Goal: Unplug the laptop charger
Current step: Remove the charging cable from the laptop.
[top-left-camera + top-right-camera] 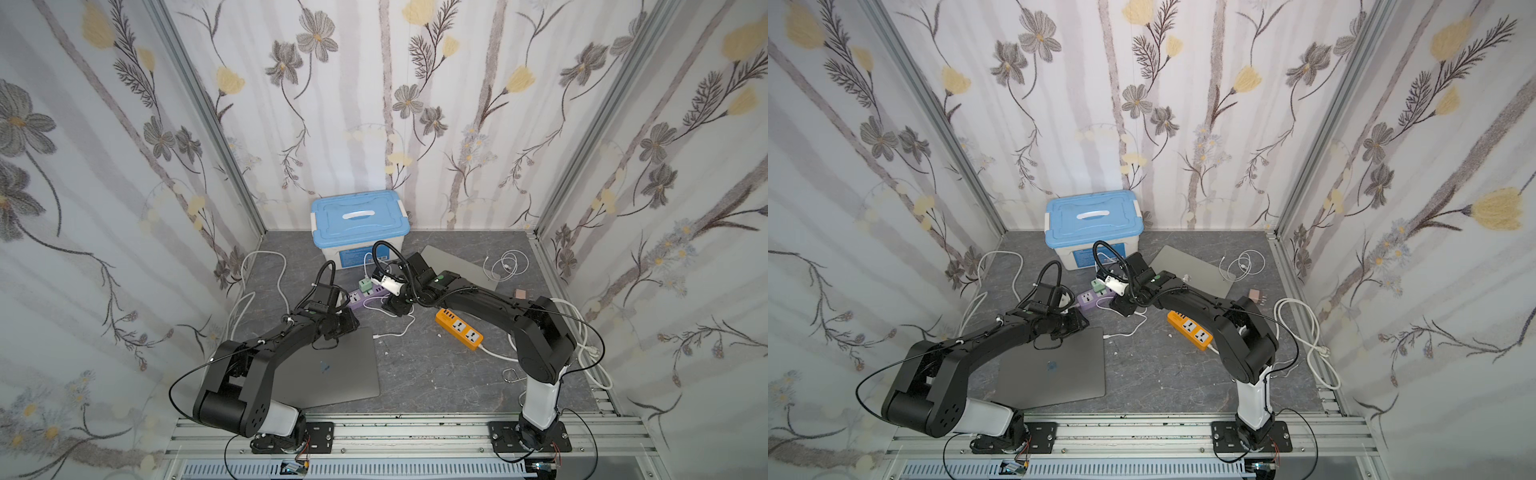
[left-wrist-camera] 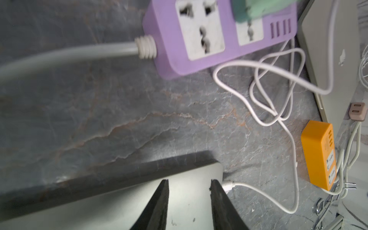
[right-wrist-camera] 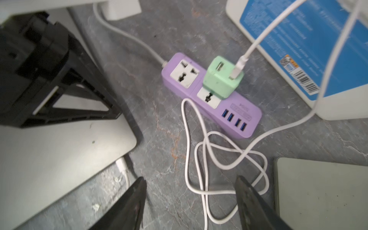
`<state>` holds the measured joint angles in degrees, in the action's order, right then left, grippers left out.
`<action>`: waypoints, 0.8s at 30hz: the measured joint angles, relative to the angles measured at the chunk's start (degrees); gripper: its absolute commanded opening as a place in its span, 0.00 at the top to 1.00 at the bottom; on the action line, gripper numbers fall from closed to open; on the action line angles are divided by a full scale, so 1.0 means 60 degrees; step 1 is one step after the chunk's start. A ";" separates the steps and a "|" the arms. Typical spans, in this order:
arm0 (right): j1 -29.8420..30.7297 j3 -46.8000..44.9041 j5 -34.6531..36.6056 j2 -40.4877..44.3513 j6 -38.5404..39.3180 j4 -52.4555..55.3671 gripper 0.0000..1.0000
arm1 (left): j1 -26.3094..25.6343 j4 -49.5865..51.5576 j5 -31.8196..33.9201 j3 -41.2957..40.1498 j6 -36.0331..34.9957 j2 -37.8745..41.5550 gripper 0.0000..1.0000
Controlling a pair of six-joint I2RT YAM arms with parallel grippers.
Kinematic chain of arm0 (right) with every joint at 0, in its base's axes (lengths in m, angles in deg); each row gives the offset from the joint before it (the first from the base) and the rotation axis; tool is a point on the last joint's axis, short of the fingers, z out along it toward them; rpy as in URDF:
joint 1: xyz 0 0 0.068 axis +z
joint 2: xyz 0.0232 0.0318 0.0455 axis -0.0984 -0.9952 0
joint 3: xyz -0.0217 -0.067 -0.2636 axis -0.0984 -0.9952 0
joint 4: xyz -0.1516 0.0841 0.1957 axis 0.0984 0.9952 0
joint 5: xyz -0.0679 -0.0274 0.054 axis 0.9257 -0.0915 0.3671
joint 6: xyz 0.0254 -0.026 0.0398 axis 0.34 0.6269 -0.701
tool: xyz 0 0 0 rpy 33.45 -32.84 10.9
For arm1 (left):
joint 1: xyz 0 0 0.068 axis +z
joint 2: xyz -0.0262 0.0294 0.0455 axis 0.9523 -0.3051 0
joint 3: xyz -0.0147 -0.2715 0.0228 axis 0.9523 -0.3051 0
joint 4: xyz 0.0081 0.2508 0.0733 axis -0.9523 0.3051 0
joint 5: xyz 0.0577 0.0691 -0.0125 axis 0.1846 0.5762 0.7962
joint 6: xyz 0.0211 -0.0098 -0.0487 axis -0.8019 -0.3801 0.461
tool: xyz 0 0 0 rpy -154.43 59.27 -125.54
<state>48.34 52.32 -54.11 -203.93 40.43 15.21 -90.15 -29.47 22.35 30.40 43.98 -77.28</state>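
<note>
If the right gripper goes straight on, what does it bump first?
Probably the looped thin white cable lying just ahead of the open right gripper. The purple plastic power strip sits farther along, though depth is unclear.

The left arm (image 1: 266, 357) and right arm (image 1: 536, 328) are built of blocky matte-black links, each with a white lower shell (image 1: 284, 419) near its foot. Each stands on a black base plate (image 1: 322, 434) fixed with silver screws. A ribbed black hose (image 1: 384, 242) arcs over each wrist, and a thin black cable (image 1: 172, 386) loops off the side. A green dot (image 1: 441, 275) marks the right wrist. The fingers (image 2: 157, 207) are black, flat and tapering.
</note>
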 measured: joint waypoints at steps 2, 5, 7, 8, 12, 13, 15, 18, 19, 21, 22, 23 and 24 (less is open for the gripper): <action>0.0007 -0.0390 -0.0390 0.0160 0.0659 -0.0007 0.32 | -0.0142 -0.0007 0.0044 -0.0168 0.0178 0.0058 0.62; 0.0080 -0.0499 -0.0845 0.0164 0.1297 -0.0066 0.35 | -0.0215 -0.0076 0.0248 -0.0390 0.0335 0.0295 0.61; 0.0142 -0.0528 -0.1042 0.0084 0.1515 -0.0171 0.35 | -0.0237 -0.0069 0.0423 -0.0554 0.0412 0.0510 0.60; 0.0178 -0.0561 -0.1126 0.0022 0.1581 -0.0222 0.36 | -0.0237 -0.0066 0.0510 -0.0627 0.0444 0.0601 0.60; 0.0594 -0.0812 -0.1264 -0.0273 0.1752 -0.0215 0.36 | -0.0244 -0.0084 0.0834 -0.0980 0.0634 0.1053 0.59; 0.0721 -0.0841 -0.1282 -0.0339 0.1763 -0.0219 0.36 | -0.0244 -0.0062 0.0911 -0.1042 0.0652 0.1155 0.58; 0.0845 -0.0845 -0.1373 -0.0455 0.1759 -0.0237 0.36 | -0.0240 0.0062 0.1071 -0.1155 0.0707 0.1373 0.58; 0.0849 -0.0845 -0.1381 -0.0623 0.1756 -0.0302 0.37 | -0.0197 0.0200 0.1279 -0.1355 0.0761 0.1734 0.57; 0.0860 -0.0852 -0.1370 -0.0674 0.1756 -0.0328 0.38 | -0.0157 0.0310 0.1330 -0.1424 0.0798 0.1902 0.57; 0.0929 -0.0841 -0.1370 -0.0798 0.1756 -0.0437 0.39 | -0.0087 0.0474 0.1370 -0.1479 0.0827 0.2018 0.57; 0.0954 -0.0801 -0.1355 -0.0903 0.1752 -0.0495 0.40 | -0.0055 0.0503 0.1388 -0.1504 0.0827 0.2036 0.57; 0.0984 -0.0732 -0.1330 -0.1024 0.1752 -0.0510 0.40 | -0.0033 0.0499 0.1384 -0.1519 0.0827 0.2047 0.57; 0.0994 -0.0678 -0.1304 -0.1111 0.1752 -0.0510 0.41 | -0.0022 0.0495 0.1384 -0.1526 0.0827 0.2047 0.57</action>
<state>54.31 48.25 -61.94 -210.59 50.94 12.15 -90.28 -26.49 30.65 21.24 48.94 -65.00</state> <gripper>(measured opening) 0.600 0.430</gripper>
